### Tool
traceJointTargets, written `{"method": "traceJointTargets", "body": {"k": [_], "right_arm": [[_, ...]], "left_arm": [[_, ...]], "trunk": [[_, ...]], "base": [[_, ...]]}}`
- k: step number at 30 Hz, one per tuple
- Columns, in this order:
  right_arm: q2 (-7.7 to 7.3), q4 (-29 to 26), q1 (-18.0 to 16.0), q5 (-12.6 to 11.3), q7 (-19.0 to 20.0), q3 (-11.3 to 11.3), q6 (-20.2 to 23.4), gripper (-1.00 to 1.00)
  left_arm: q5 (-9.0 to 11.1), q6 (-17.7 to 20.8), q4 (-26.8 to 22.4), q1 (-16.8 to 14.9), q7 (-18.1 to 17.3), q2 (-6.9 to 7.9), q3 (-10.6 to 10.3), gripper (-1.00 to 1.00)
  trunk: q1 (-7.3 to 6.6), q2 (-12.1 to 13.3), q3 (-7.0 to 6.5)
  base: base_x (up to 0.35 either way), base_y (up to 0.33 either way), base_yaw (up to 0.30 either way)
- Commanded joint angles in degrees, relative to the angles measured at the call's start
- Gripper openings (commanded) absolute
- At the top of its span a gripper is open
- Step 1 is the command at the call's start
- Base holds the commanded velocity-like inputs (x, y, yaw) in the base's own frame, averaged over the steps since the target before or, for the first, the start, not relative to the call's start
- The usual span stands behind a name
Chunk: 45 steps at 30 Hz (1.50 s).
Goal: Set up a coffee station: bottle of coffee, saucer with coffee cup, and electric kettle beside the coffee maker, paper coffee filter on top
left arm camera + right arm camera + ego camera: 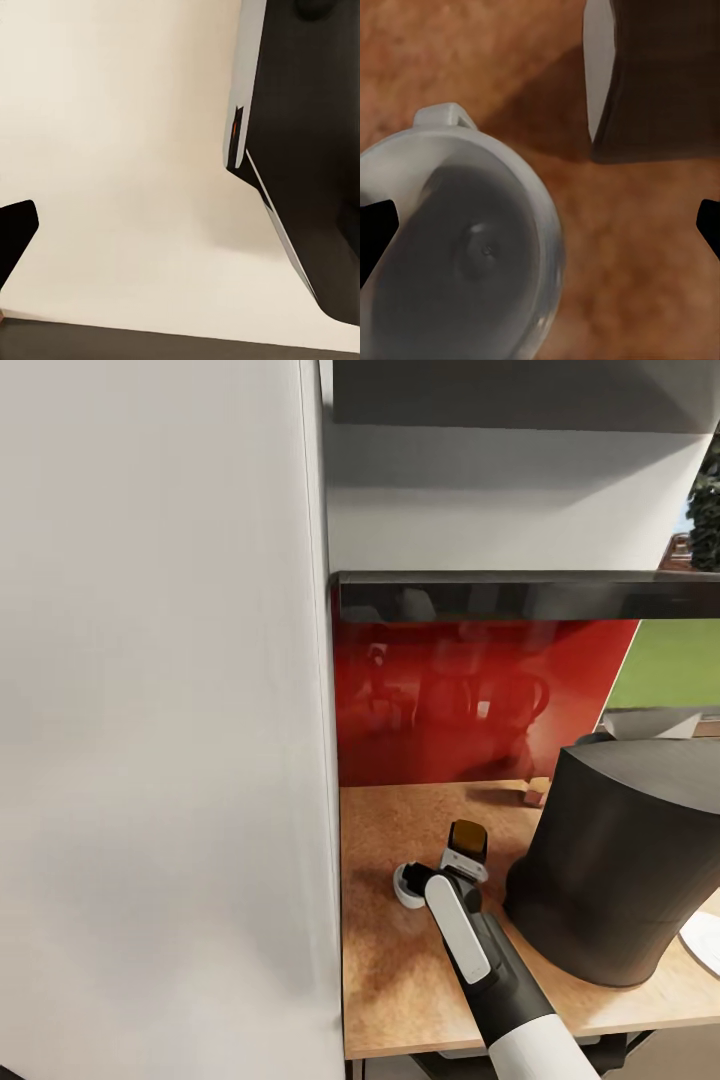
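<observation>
Head view: right arm reaches over the cork countertop [400,980]; its gripper [412,887] hangs above the white coffee cup [404,887], beside the dark coffee maker [620,860].
Right wrist view: fingertips [376,232] spread wide, cup [465,247] upright below, apart from them.
Left wrist view: one dark fingertip [15,232] visible; cannot tell its state.

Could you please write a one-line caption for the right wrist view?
Open right gripper hovering over the coffee cup on the countertop.

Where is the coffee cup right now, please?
The coffee cup stands on the wooden countertop under the right pincer, left of the dark coffee maker.
</observation>
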<state>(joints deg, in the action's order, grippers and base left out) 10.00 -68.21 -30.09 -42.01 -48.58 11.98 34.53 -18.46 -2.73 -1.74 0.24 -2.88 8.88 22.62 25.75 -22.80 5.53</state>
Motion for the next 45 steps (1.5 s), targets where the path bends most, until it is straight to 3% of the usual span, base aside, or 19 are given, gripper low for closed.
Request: {"method": "traceJointTargets", "body": {"k": [1,10,14,15,18,19,41,42,43,45], "right_arm": [[0.0,0.02,-0.06,-0.37,-0.46,0.06,0.18,1.0],[0.0,0.23,-0.06,-0.53,-0.46,0.06,0.18,1.0],[0.0,1.5,-0.06,-1.67,-0.46,0.04,0.15,1.0],[0.0,3.44,-0.06,-3.61,-0.46,0.03,0.05,1.0],[0.0,3.88,-0.06,-4.2,-0.46,0.04,0.02,1.0],[0.0,4.01,-0.06,-4.34,-0.46,0.03,0.02,-1.0],[0.0,3.96,-0.06,-4.48,-0.46,0.2,0.04,-1.0],[0.0,3.88,-0.06,-4.48,-0.46,0.44,0.06,-1.0],[0.0,3.44,-0.06,-4.48,-0.46,2.91,0.09,-1.0],[0.0,3.35,-0.06,-4.48,-0.43,3.53,0.09,-1.0]], "left_arm": [[-0.52,-0.08,-0.1,0.02,-0.24,0.0,0.49,1.0],[-0.52,-0.08,-0.1,0.02,-0.23,0.01,0.49,1.0],[-0.52,-0.08,-0.1,0.02,-0.23,0.0,0.49,1.0],[-0.52,-0.08,-0.1,0.02,-0.21,0.0,0.49,1.0],[-0.52,-0.08,-0.1,0.02,-0.24,0.0,0.49,1.0],[-0.52,-0.08,-0.1,0.02,-0.25,0.0,0.49,1.0],[-0.52,-0.17,-0.11,0.02,-0.24,-0.01,0.49,1.0],[-0.52,-0.14,-0.11,0.02,-0.23,-0.05,0.46,1.0],[-0.52,-0.09,-0.1,0.02,0.5,-0.24,0.41,1.0],[-0.52,-0.09,-0.1,0.02,1.59,-0.3,0.41,1.0]], "trunk": [[0.04,-0.12,0.11],[0.04,-0.12,0.11],[0.04,-0.12,0.11],[0.04,-0.12,0.11],[0.04,-0.12,0.11],[0.04,-0.12,0.11],[0.04,-0.12,0.11],[0.04,-0.12,0.11],[0.04,-0.12,0.11],[0.04,-0.12,0.11]], "base": [[0.0,0.0,0.0],[0.0,0.0,0.0],[0.0,0.0,0.0],[0.0,0.0,0.0],[0.0,0.0,0.0],[0.0,0.0,0.0],[0.0,0.0,0.0],[-0.056,0.0,0.0],[-0.292,0.0,0.0],[-0.315,0.0,0.0]]}}
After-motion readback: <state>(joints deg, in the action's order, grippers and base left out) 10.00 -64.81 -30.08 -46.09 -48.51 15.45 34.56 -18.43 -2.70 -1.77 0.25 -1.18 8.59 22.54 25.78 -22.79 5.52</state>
